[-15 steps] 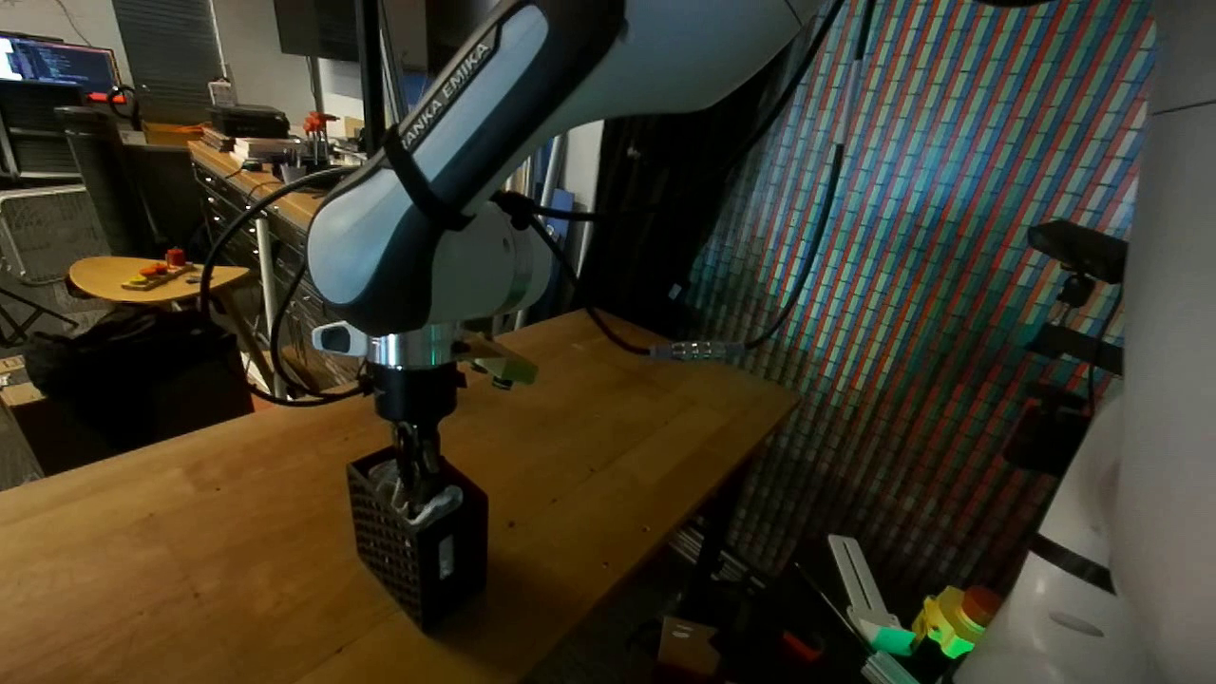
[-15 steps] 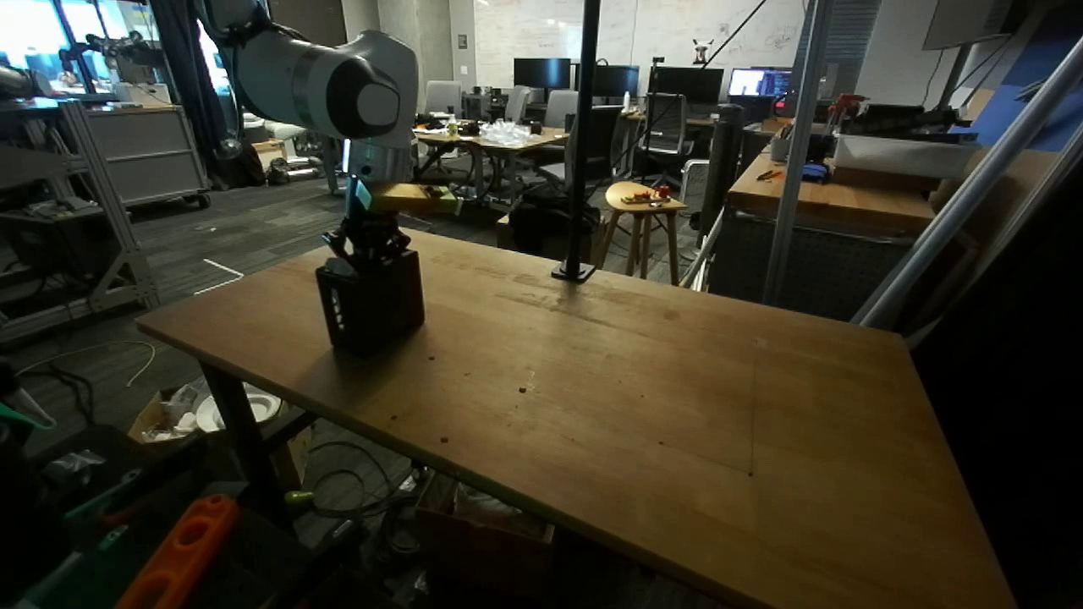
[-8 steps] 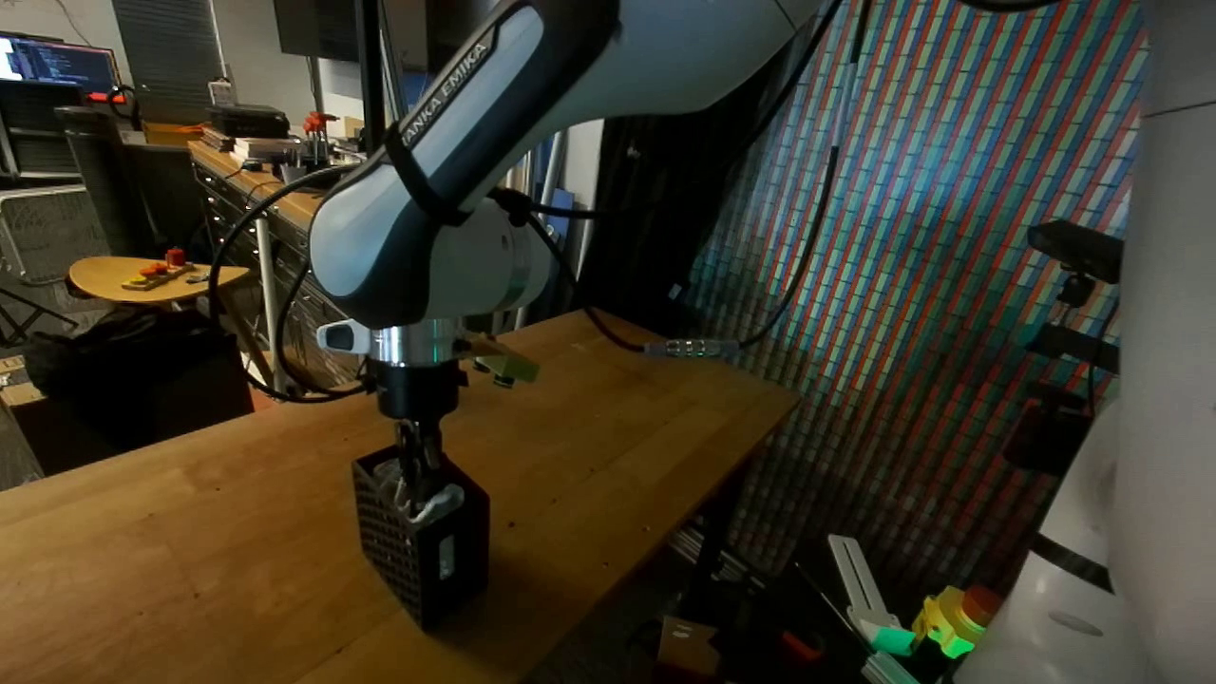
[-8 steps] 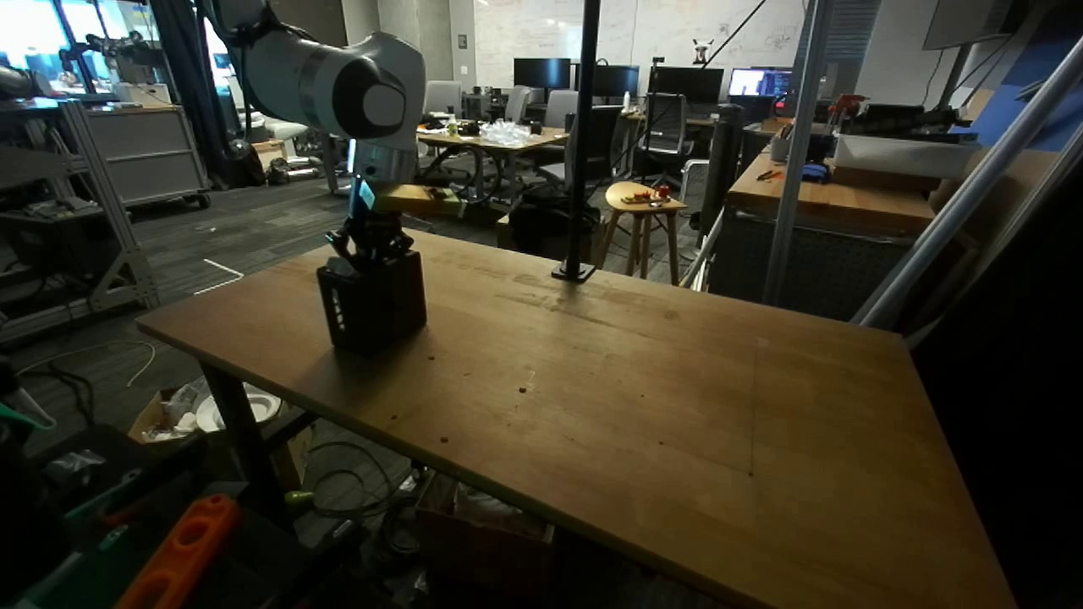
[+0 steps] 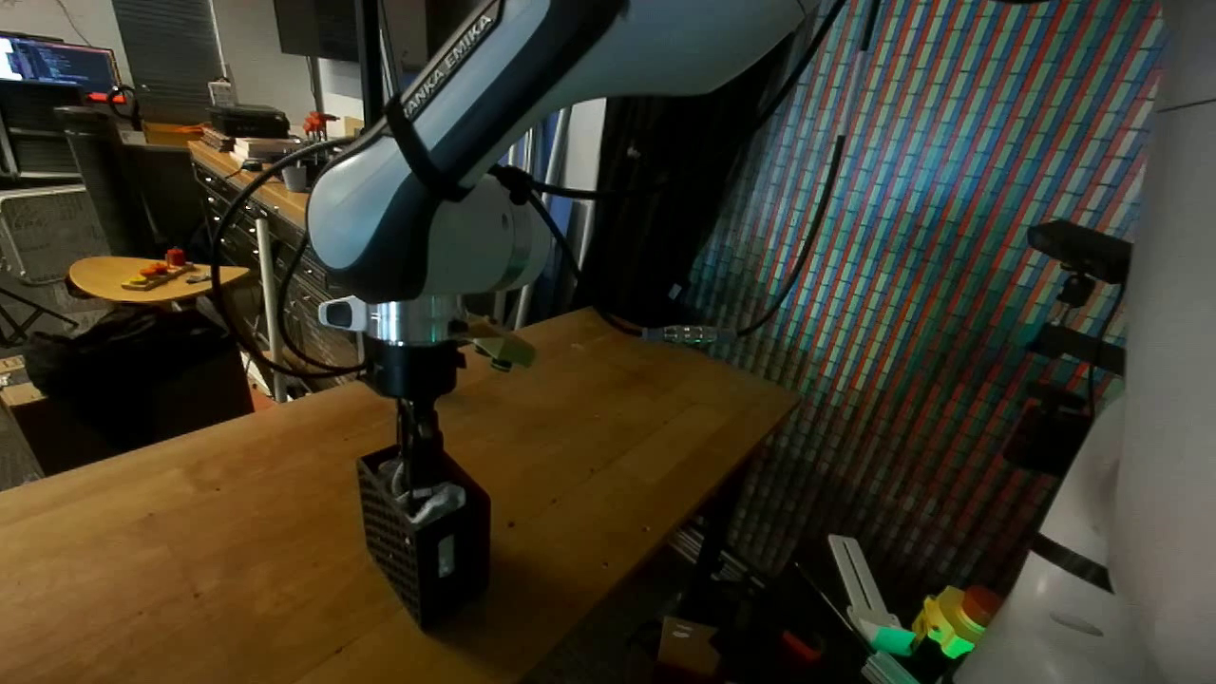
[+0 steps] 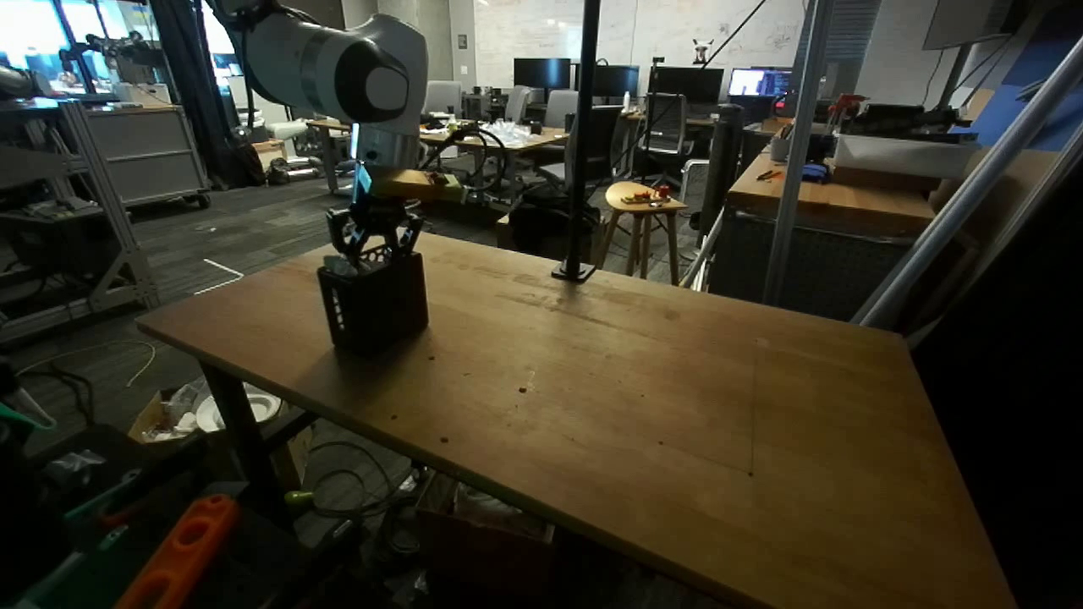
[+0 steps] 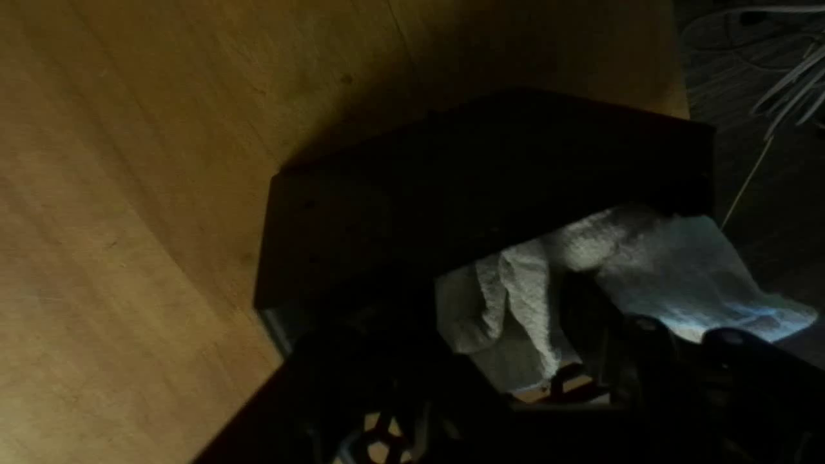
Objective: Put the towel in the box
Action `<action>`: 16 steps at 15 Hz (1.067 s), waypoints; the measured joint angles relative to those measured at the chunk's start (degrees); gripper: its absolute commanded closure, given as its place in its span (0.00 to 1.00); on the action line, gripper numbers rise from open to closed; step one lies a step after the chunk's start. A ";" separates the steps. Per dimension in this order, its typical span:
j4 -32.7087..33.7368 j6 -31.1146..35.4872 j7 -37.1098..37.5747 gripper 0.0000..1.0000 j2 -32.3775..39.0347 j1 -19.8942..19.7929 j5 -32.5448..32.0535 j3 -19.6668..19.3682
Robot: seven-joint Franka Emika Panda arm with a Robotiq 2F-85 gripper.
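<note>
Towel [image 7: 528,283]: bunched in the mouth of the box; in the wrist view its folds lie right of centre, lower half, and a paler flap [image 7: 696,280] runs on toward the right edge of the frame, beyond the box wall.
Box [image 6: 381,309]: black, upright on the table [image 6: 634,381], left of centre in both exterior views.
Gripper [image 6: 377,251]: pointing down over the box, its tips reaching into the mouth.
Jaws: part way spread, with a clear gap between the two sides; they seem to have hold of nothing, though whether one side brushes a fold is too dark to tell.
Flap at the rim: a pale lump at the box's near corner in an exterior view, left of centre and below the middle; resting on the rim or standing above it, I cannot tell.
Done: by my judgement, nearly everything; the towel is in the box and apparently released.
Left: lifting straight up without snagging the cloth, and perhaps tucking in the flap if it should lie wholly inside.
</note>
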 measured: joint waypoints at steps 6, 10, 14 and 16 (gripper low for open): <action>-0.51 -2.13 5.40 0.12 -4.14 0.01 -0.40 -0.17; -0.78 -2.94 7.89 0.48 -6.20 0.03 -1.06 -0.28; -1.23 -2.95 9.85 0.78 -7.24 0.07 -1.09 -0.30; -1.58 -2.94 10.36 0.93 -7.48 0.18 -1.09 -0.30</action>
